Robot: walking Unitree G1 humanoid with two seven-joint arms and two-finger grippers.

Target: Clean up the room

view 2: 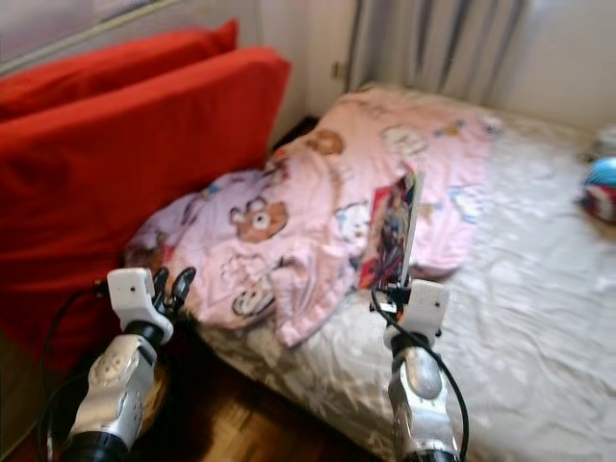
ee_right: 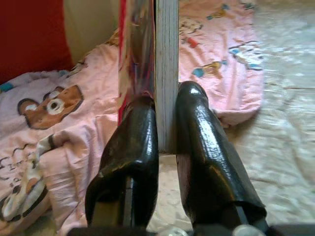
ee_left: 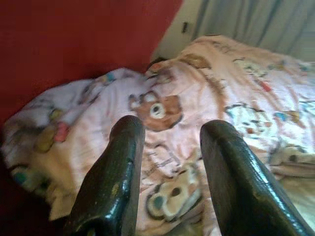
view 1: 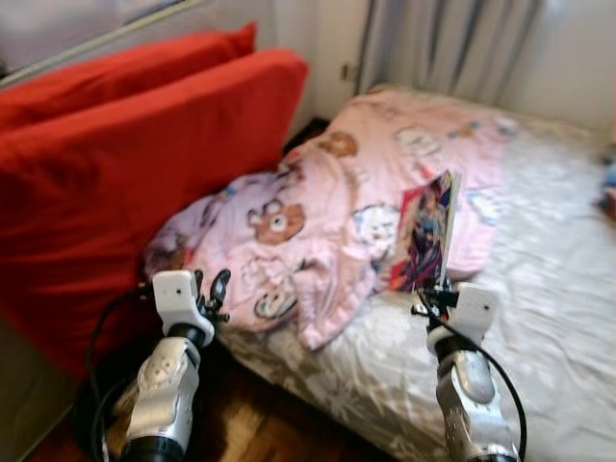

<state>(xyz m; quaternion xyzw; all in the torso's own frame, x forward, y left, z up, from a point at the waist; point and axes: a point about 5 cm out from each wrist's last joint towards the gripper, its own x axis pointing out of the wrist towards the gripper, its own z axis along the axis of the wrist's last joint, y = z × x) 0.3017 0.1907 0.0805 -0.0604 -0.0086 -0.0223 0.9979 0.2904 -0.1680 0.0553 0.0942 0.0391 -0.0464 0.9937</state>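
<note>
My right gripper [view 1: 435,292] is shut on the lower edge of a thin colourful book [view 1: 423,234], holding it upright above the bed [view 1: 539,318]. In the right wrist view both black fingers [ee_right: 133,142] clamp the book [ee_right: 165,59] by its white page edge. A pink blanket [view 1: 318,217] printed with bears lies crumpled over the bed's near corner. My left gripper [view 1: 214,294] stands open just short of the blanket's low edge, holding nothing; its fingers [ee_left: 123,167] point at the blanket [ee_left: 187,98].
Two big red cushions [view 1: 125,154] lean against the wall to the left of the bed. Grey curtains [view 1: 452,43] hang behind. A blue and red ball-like thing [view 2: 602,188] lies at the bed's far right. Dark wooden floor [view 1: 241,423] lies below my arms.
</note>
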